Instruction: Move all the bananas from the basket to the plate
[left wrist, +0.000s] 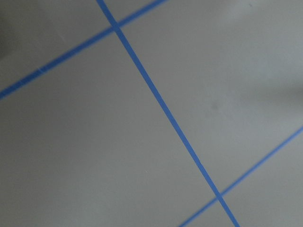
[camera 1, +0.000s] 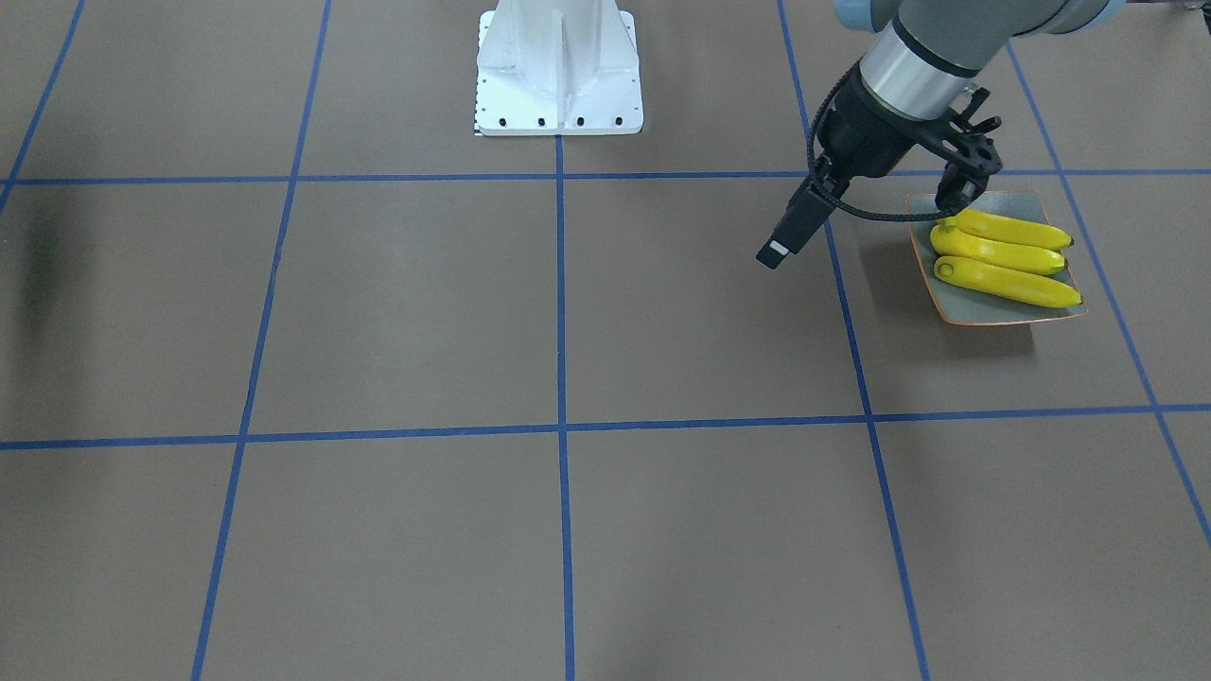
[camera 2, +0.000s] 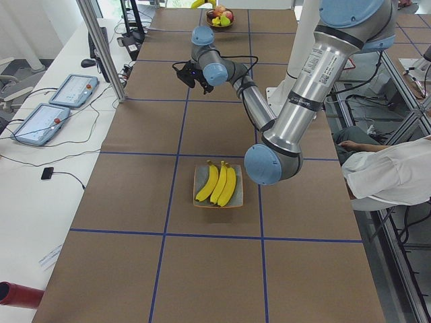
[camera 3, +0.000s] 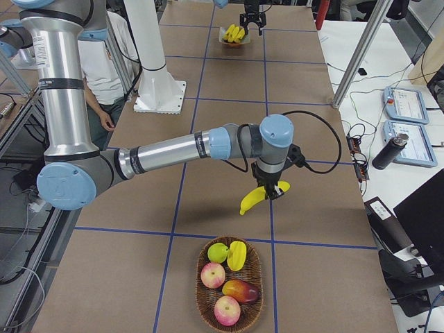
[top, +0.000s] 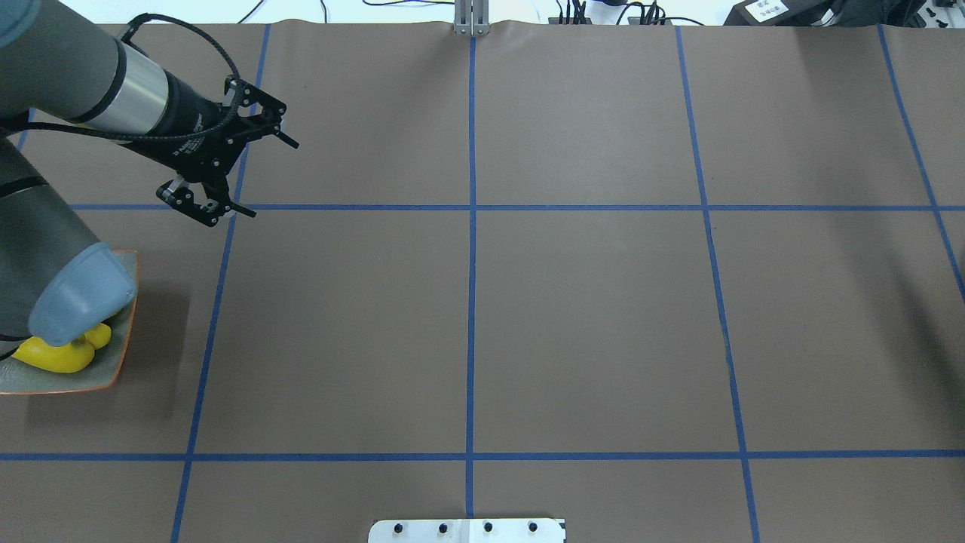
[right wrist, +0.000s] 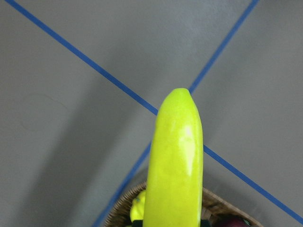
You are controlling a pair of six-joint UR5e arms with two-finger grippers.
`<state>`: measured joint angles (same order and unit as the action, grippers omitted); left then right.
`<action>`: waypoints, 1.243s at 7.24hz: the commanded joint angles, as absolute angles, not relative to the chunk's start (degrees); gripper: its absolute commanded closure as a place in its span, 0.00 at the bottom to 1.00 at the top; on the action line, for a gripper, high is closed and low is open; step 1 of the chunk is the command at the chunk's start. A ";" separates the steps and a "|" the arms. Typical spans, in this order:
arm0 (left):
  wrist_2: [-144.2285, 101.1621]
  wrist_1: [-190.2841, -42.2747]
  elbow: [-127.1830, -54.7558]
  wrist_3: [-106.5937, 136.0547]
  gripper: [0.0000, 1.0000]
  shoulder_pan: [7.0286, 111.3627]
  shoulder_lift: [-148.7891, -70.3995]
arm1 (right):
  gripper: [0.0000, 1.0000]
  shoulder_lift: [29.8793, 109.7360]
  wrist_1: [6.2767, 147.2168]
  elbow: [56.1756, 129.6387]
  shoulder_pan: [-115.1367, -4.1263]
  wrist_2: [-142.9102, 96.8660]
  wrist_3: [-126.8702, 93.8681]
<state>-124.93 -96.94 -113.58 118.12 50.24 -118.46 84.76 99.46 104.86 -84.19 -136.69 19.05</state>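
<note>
Three yellow bananas lie side by side on the square grey-green plate. They also show in the exterior left view. My left gripper is open and empty, raised above the table beyond the plate. My right gripper is shut on a fourth banana and holds it in the air just past the wicker basket. The right wrist view shows this banana hanging over the basket's rim. The right gripper's fingers are hidden there.
The basket holds a green apple, a yellow fruit, red apples and a mango. The white robot base stands at the table's edge. An operator sits beside the robot. A bench with tablets runs along one side of the table.
</note>
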 commanded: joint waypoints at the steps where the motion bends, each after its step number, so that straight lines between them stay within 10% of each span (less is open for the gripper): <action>1: -125.07 -100.26 -110.50 118.82 0.00 49.57 -123.46 | 1.00 82.72 92.78 114.40 -70.64 -137.90 -11.72; 9: -125.07 -124.68 -102.93 121.91 0.01 42.99 -126.56 | 1.00 64.42 70.96 114.35 -45.01 -135.70 -63.70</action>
